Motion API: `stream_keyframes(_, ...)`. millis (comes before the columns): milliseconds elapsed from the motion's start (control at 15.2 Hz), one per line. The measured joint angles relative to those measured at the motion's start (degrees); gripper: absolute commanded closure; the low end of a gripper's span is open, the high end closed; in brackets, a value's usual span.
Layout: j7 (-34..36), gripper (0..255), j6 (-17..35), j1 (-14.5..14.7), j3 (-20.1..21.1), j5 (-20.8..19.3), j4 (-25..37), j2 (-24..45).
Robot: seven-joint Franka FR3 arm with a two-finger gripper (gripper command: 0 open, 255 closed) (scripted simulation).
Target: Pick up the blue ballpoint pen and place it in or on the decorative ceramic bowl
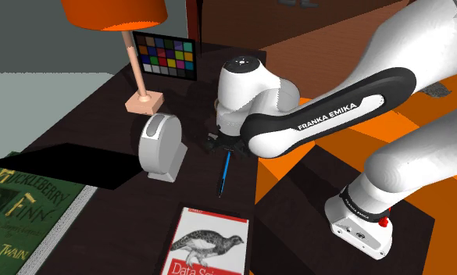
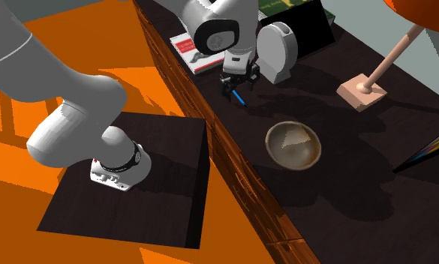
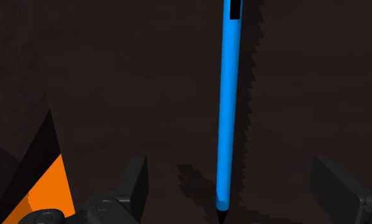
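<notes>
The claw (image 3: 234,172) hangs wide open over the blue pen (image 3: 229,95), its fingers (image 3: 135,183) either side of the pen, not touching; the brown bowl (image 2: 293,144) sits well apart.

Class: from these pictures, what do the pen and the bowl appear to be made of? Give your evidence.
Pen: likely plastic, smooth uniform blue barrel, black tip. Bowl: possibly glazed ceramic, mottled tan-brown surface with soft highlights; uncertain.
</notes>
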Motion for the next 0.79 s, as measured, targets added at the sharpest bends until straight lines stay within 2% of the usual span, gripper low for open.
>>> stream_keyframes(792, -0.6, 255, -1.2, 0.5, -0.6, 0.7, 0.5, -0.9)
